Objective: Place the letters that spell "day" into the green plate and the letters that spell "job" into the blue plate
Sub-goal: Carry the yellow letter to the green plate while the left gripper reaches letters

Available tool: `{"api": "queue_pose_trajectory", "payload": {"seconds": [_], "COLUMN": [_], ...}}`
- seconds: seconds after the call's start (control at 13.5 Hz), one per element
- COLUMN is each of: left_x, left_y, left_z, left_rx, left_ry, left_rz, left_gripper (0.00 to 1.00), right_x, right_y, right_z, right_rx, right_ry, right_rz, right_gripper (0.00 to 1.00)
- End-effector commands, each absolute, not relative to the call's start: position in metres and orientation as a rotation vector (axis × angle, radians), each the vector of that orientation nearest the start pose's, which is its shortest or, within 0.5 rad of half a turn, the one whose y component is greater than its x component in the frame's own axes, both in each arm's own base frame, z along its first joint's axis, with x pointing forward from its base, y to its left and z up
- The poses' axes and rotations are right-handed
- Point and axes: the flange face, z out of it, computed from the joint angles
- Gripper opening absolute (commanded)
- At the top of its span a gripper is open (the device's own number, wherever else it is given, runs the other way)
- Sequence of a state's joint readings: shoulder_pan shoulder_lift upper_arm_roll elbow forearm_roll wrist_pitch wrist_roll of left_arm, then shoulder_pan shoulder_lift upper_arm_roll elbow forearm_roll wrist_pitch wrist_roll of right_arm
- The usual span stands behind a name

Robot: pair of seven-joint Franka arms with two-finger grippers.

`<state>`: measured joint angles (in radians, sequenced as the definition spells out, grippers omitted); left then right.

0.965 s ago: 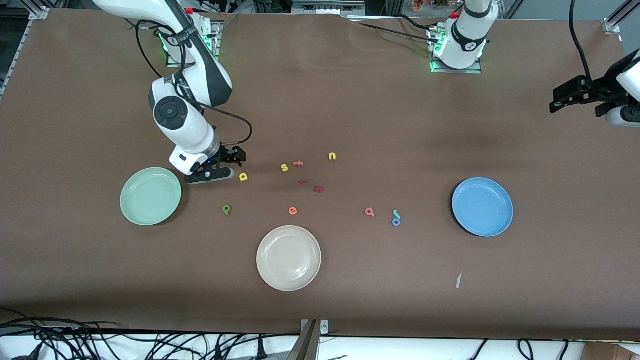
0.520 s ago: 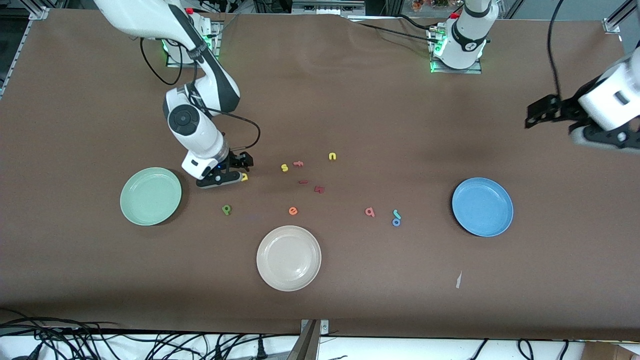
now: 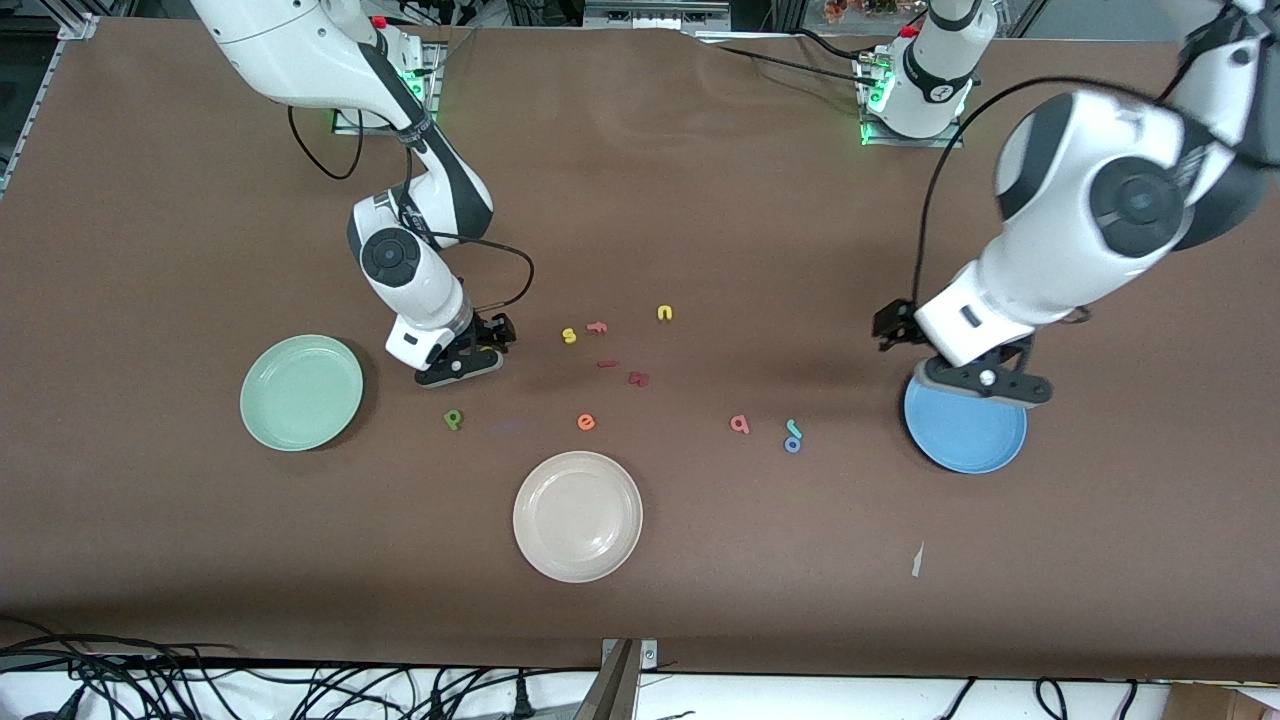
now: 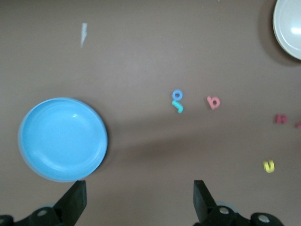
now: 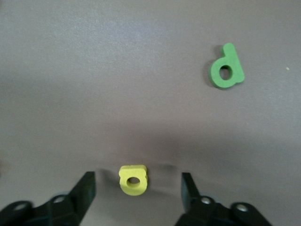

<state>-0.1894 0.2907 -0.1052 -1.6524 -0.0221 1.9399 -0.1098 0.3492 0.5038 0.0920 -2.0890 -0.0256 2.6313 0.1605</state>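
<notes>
My right gripper [image 5: 136,188] down at table, jaws apart astride yellow "a" [image 5: 133,179], not yet clamped. Left gripper [image 4: 138,202] spread wide, empty, over blue plate [image 3: 965,435] rim. Green plate [image 3: 301,392] and blue plate both bare; green "d" [image 3: 453,419], "j" [image 3: 793,428], "o" [image 3: 792,445], pink "b" [image 3: 739,424] loose on table. Nothing delivered, by my reckoning.

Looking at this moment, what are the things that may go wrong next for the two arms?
1. The right gripper has its open fingers on either side of the yellow "a". The letter is tiny and lies flat, so the fingers may push it aside or pinch only its edge.
2. The left gripper hangs open by the blue plate, apart from the blue "o" and teal "j". These two touch, so one grasp may drag both.
</notes>
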Motion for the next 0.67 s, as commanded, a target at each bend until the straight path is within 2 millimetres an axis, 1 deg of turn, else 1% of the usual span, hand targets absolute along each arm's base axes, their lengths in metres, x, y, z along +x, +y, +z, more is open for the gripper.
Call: {"api": "queue_pose_trajectory", "payload": {"seconds": [0.0, 0.07, 0.15, 0.22, 0.3, 0.37, 0.45, 0.52, 0.59], "left_x": [0.594, 0.591, 0.58, 0.582, 0.584, 0.585, 0.587, 0.588, 0.591], "left_y": [-0.217, -0.239, -0.27, -0.283, -0.287, -0.287, -0.287, -0.288, -0.287], "left_z": [0.392, 0.376, 0.36, 0.349, 0.338, 0.321, 0.303, 0.283, 0.274], "left_rx": [-3.188, -3.19, -3.159, -3.083, -3.054, -3.063, -3.071, -3.075, -3.083], "left_ry": [0.267, 0.206, 0.17, 0.159, 0.143, 0.15, 0.156, 0.162, 0.186], "left_rz": [-0.04, -0.007, 0.009, -0.044, -0.102, -0.11, -0.114, -0.102, -0.114], "left_gripper": [1.0, 1.0, 1.0, 1.0, 1.0, 1.0, 1.0, 1.0, 1.0], "right_x": [0.535, 0.537, 0.539, 0.537, 0.537, 0.537, 0.536, 0.536, 0.536], "right_y": [0.259, 0.26, 0.262, 0.265, 0.266, 0.266, 0.266, 0.266, 0.265], "right_z": [0.178, 0.178, 0.176, 0.176, 0.176, 0.176, 0.176, 0.175, 0.172], "right_rx": [-3.063, -3.062, -3.061, -3.06, -3.059, -3.059, -3.06, -3.059, -3.061], "right_ry": [-0.492, -0.491, -0.492, -0.504, -0.506, -0.506, -0.506, -0.509, -0.515], "right_rz": [-0.061, -0.065, -0.065, -0.065, -0.065, -0.065, -0.063, -0.063, -0.057], "right_gripper": [0.76, 0.72, 0.68, 0.64, 0.56, 0.53, 0.48, 0.46, 0.41]}}
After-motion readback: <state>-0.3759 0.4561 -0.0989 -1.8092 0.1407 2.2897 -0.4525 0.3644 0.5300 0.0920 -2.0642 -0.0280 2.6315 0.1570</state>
